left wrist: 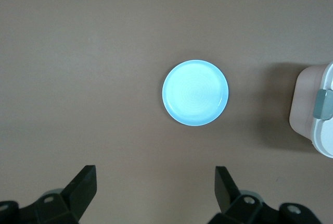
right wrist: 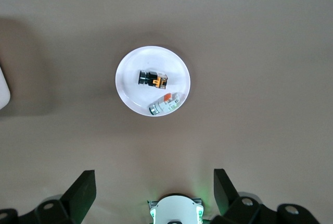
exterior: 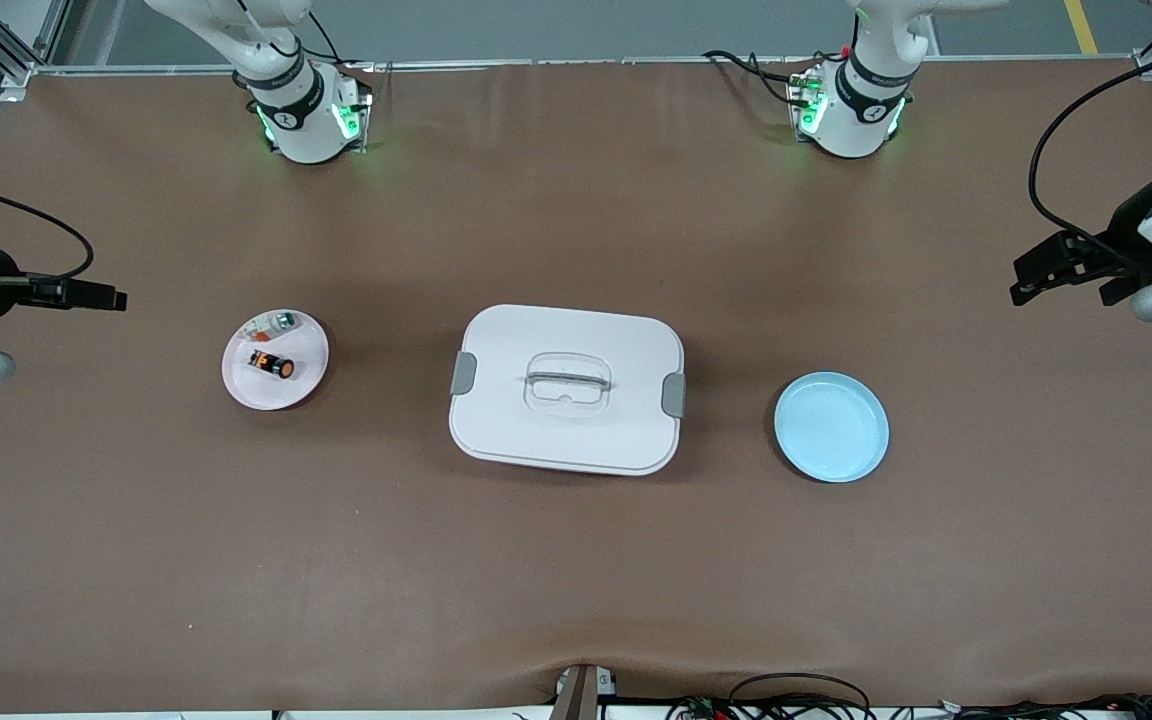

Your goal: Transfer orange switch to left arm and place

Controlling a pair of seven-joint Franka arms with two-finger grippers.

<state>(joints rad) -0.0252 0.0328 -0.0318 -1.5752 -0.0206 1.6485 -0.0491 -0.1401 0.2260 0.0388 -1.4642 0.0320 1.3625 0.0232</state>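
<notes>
The orange switch (exterior: 273,364) lies on its side on a pale pink plate (exterior: 308,338) toward the right arm's end of the table, its round orange end pointing toward about four o'clock in the front view. Sharing the plate, at about twelve o'clock from the switch and a little farther from the front camera, is a small white piece with green and red bits (exterior: 273,322); the two lie close together but do not appear to touch. In the right wrist view the switch (right wrist: 152,79) and the small piece (right wrist: 165,103) both show on the plate (right wrist: 127,91).

The box (exterior: 566,388), white with grey latches at its two short ends and a clear handle set into the lid, sits at the middle of the table, at three o'clock from the pink plate. A light blue plate (exterior: 831,427) sits at about three o'clock from the box, toward the left arm's end, with nothing on it.

The right gripper (exterior: 106,296) hangs over the table edge at the right arm's end, at about nine o'clock from the pink plate, its jaws spread wide and holding nothing. The left gripper (exterior: 1036,275) hangs over the left arm's end, at about two o'clock from the blue plate, jaws also spread wide with nothing between them. The left arm is waiting while the right arm is moving, both well apart from the box.
</notes>
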